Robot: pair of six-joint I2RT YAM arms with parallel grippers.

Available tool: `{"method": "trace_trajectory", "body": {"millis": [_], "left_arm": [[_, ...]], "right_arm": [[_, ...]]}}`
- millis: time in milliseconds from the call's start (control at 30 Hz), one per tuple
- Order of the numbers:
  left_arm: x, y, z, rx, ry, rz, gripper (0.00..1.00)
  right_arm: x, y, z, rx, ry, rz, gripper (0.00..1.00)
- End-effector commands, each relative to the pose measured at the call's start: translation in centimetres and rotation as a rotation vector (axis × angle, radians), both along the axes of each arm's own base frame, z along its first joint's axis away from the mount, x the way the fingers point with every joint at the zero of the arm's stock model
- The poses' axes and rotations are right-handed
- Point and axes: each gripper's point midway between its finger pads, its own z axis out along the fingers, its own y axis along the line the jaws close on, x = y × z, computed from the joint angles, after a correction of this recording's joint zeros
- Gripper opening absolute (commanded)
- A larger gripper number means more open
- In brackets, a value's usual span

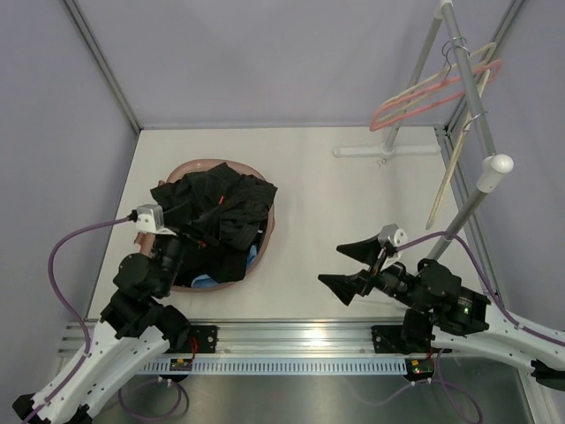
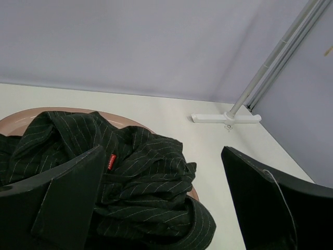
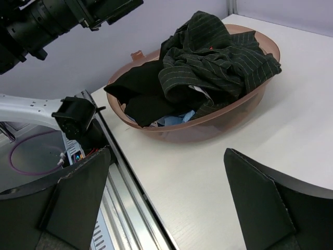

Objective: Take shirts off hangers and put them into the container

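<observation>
The pinkish container (image 1: 201, 165) sits at the table's left with all three shirts heaped in it. The pinstriped shirt (image 1: 237, 205) lies on top, the black shirt (image 3: 141, 89) under it, and the light blue shirt (image 3: 176, 119) peeks out at the bottom. My left gripper (image 2: 162, 151) hovers open just above the pinstriped shirt (image 2: 148, 177), holding nothing. My right gripper (image 1: 329, 265) stands open over bare table right of the container (image 3: 208, 127), also holding nothing. A pink hanger (image 1: 424, 103) and two cream hangers (image 1: 448, 172) hang bare on the rack at the back right.
The grey rack pole (image 1: 468, 205) slants up from beside my right arm, and its white foot (image 1: 385, 151) lies on the table at the back. Lilac walls close in the left, back and right sides. A metal rail (image 1: 300, 334) runs along the near edge.
</observation>
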Motion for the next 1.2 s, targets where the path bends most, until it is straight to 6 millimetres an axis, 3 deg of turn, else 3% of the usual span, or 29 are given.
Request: {"method": "trace_trajectory", "body": {"millis": [0, 133, 167, 367, 467, 567, 633, 667, 733, 767, 1000, 1167], "left_arm": [[-0.4, -0.2, 1.1, -0.071, -0.065, -0.024, 0.99], [-1.5, 0.1, 1.3, -0.135, -0.127, -0.048, 0.99], [-2.0, 0.5, 1.7, -0.165, -0.155, -0.050, 0.99], [-3.1, 0.7, 0.6, -0.213, -0.214, -0.082, 0.99], [-3.5, 0.8, -0.2, -0.249, -0.236, -0.095, 0.99], [-3.8, 1.0, -1.1, -0.292, -0.269, -0.100, 0.99], [-4.2, 0.6, -0.6, -0.300, -0.315, -0.132, 0.99], [-4.0, 0.2, -1.3, -0.307, -0.316, -0.144, 0.99], [-4.5, 0.1, -0.6, -0.351, -0.381, -0.167, 0.99], [-4.2, -0.4, -1.7, -0.346, -0.379, -0.181, 0.99], [-5.6, -1.4, -3.0, -0.398, -0.518, -0.272, 0.99], [-8.5, -1.2, -0.6, -0.459, -0.645, -0.366, 0.99]], "right_arm": [[-0.5, 0.6, 1.6, 0.099, -0.074, 0.039, 0.99], [-1.7, 1.4, 0.8, 0.164, -0.107, 0.120, 0.99], [-1.9, 1.4, -0.9, 0.169, -0.107, 0.128, 0.99], [-1.2, -2.1, -1.9, 0.390, -0.193, 0.019, 0.99], [0.1, -2.5, -2.2, 0.346, -0.204, -0.055, 1.00], [0.0, -3.9, 0.0, 0.488, -0.302, -0.094, 0.99], [0.9, -3.9, -1.1, 0.467, -0.302, -0.140, 1.00], [1.0, -4.1, -0.8, 0.465, -0.330, -0.152, 0.99], [0.8, -4.5, 0.0, 0.476, -0.379, -0.161, 0.99], [0.8, -4.7, 0.4, 0.473, -0.414, -0.171, 0.99], [-0.3, -6.6, 3.6, 0.533, -0.585, -0.194, 1.00], [-1.5, -6.6, 4.2, 0.549, -0.683, -0.162, 0.99]]}}
